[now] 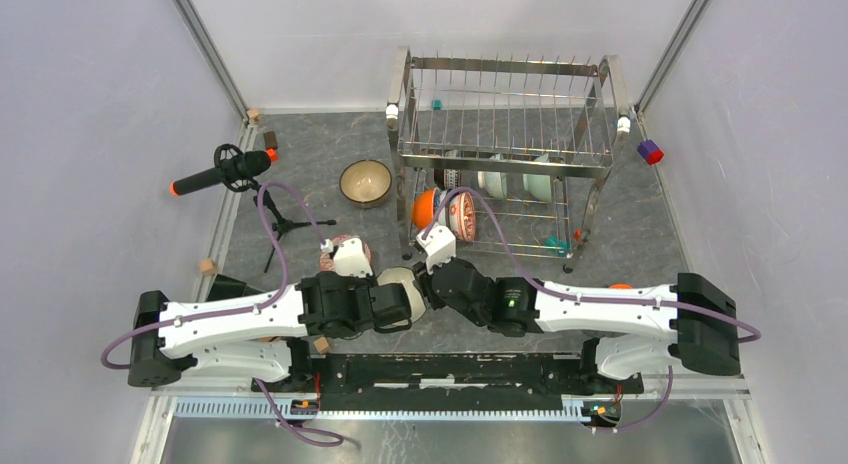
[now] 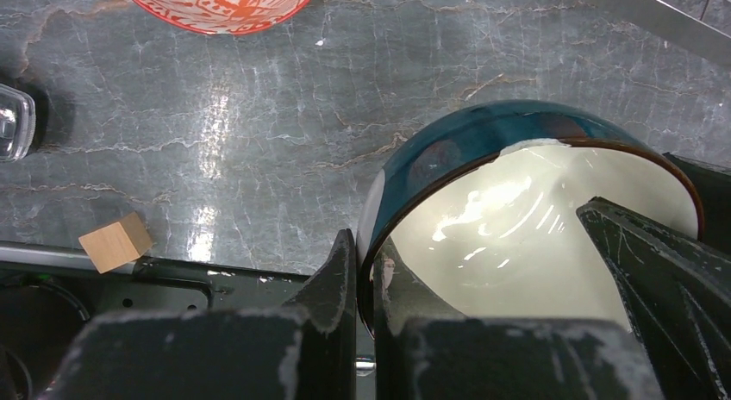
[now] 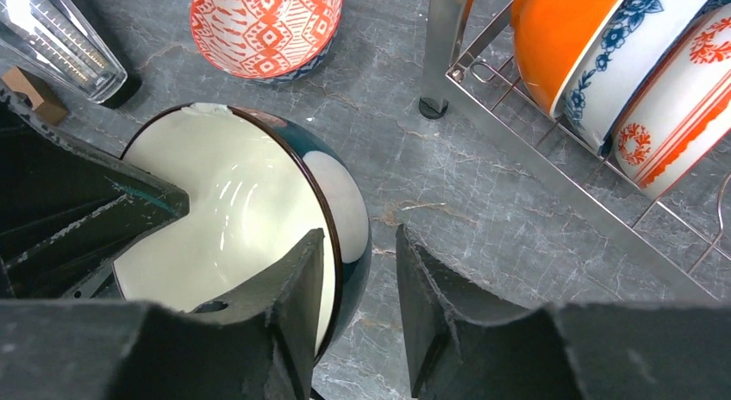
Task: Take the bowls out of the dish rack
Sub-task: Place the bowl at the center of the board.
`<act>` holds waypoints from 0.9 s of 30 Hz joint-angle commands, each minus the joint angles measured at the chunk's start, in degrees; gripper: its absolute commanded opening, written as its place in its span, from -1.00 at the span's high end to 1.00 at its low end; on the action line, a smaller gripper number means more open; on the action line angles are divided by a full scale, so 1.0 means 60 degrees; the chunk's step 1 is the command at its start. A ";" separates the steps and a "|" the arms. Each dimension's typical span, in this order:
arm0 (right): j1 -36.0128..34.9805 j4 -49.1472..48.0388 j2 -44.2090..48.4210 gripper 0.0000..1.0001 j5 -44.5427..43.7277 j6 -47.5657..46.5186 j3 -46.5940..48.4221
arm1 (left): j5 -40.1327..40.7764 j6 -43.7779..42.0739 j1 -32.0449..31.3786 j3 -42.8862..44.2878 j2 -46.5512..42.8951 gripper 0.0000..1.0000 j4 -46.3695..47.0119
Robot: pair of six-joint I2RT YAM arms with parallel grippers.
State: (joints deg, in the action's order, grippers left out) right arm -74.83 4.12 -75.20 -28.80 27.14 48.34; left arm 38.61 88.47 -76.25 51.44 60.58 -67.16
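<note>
a teal bowl (image 2: pixel 448 150) is pinched at its rim by the left gripper (image 2: pixel 366 258). the right gripper (image 3: pixel 358 245) is held half-open astride it, likely for handover.

Noting grey marbled tabletop (image 1: pixel 640 234). Carrying chrome dish rack (image 1: pixel 505 134) at far right, tan dark-rimmed bowl (image 1: pixel 365 182) just left of it, red-patterned bowl (image 3: pixel 265 28) nearer, microphone tripod (image 1: pixel 282 224) at left, wooden cube (image 1: pixel 207 267) by left edge, clear glass (image 3: pixel 52 38).

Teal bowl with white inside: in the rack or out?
Out. The teal bowl is clear of the dish rack, its rim pinched by the left gripper; bare tabletop shows between them.
</note>
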 commanded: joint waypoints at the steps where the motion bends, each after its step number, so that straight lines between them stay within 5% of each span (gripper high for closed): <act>1: 0.0088 0.0329 -0.0344 0.22 -0.0030 -0.0063 0.0640 | 0.0411 0.0188 -0.0014 0.0295 0.0110 0.96 0.0398; 6: 0.0155 0.0622 -0.0544 0.50 -0.0197 -0.0244 0.0731 | 0.0435 -0.0118 -0.0013 0.0532 0.0279 0.96 0.0397; 10: 0.0152 0.0762 -0.0582 0.98 -0.0116 -0.0389 0.0778 | 0.0420 -0.0462 -0.0072 0.0839 0.0425 0.96 0.0437; 15: 0.0163 0.0685 -0.0370 1.00 -0.0021 -0.0359 0.0516 | 0.0233 -0.0876 -0.0112 0.0855 0.0481 0.78 0.0719; 23: 0.0145 0.0800 -0.0049 1.00 -0.0116 -0.0392 0.0367 | 0.0084 -0.1609 -0.0112 0.0699 0.0371 0.13 0.0968; 27: 0.0152 0.0840 0.0080 1.00 -0.0212 -0.0429 0.0295 | 0.0084 -0.1850 -0.0124 0.0612 0.0298 0.08 0.0968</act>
State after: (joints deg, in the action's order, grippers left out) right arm -73.84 12.12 -78.02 -29.45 24.58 49.76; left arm 37.50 81.69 -76.64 53.91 63.77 -62.67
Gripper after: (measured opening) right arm 0.052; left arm 0.455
